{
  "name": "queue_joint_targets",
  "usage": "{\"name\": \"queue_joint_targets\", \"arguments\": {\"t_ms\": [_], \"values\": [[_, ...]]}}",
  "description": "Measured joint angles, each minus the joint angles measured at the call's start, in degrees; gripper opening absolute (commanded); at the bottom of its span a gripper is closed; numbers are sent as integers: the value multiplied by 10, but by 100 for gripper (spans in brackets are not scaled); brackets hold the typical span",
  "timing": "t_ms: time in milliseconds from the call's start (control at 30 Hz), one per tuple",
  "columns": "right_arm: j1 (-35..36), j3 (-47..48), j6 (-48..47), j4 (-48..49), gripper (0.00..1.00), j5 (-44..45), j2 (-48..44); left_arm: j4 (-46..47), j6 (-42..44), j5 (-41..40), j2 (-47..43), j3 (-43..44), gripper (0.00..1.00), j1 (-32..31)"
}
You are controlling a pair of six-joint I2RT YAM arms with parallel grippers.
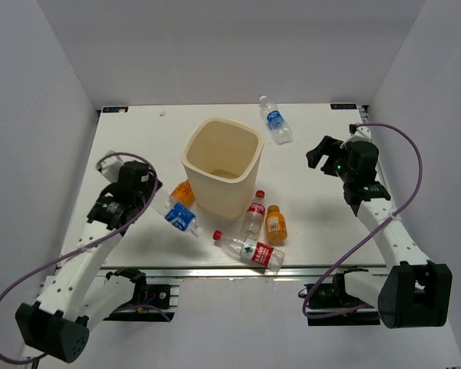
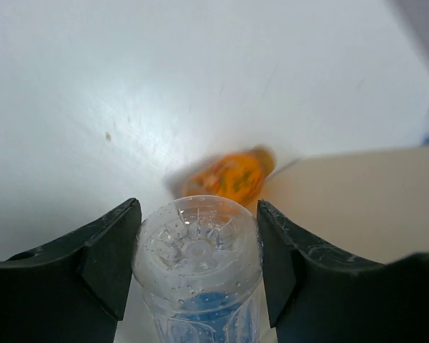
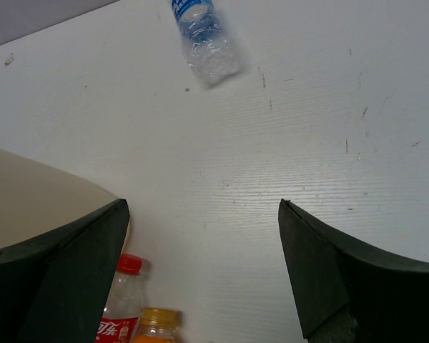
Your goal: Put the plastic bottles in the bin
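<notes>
one bottle is in hand: the left tool [image 2: 196, 232] is clenched on the round, dimpled base of the blue-label bottle [image 2: 198, 261], which sits low over the desk [image 1: 134, 134] just left of the bin [image 1: 223, 163]. to do this step well, i judge it should rise above the tall rim before swinging right, squeeze only modestly because the thin clear plastic looks slick and crushable, and let go over the open mouth. an orange bottle [image 1: 183, 191] lies close by the bin's wall; whether they touch i cannot tell. the bin is smooth cream plastic, rounded-square and tapering downward. right of it a red-capped bottle [image 1: 254, 215] and an orange-capped bottle [image 1: 274, 223] lie side by side, a red-label bottle [image 1: 250, 250] lies nearer, and a second blue-label bottle [image 1: 275, 120] lies beyond. the right tool [image 1: 320, 156] hangs released, jaws wide, holding nothing.
</notes>
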Motion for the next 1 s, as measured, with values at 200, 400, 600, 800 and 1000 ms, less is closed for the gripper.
{"name": "queue_joint_targets", "arguments": {"t_ms": [200,400,600,800,1000], "values": [[0,-5,-26,8,89,-16,-13,-4,42,-136,-27,163,0,0],[0,-5,-61,8,89,-43,-13,127,197,-185,46,323,0,1],[0,-10,-103,12,89,-92,-29,242,329,-15,199,482,0,-7],[10,-29,-151,20,89,-163,-72,320,392,86,281,480,0,-43],[134,-44,-243,16,89,-203,-113,367,424,147,285,383,8,-80]]}}
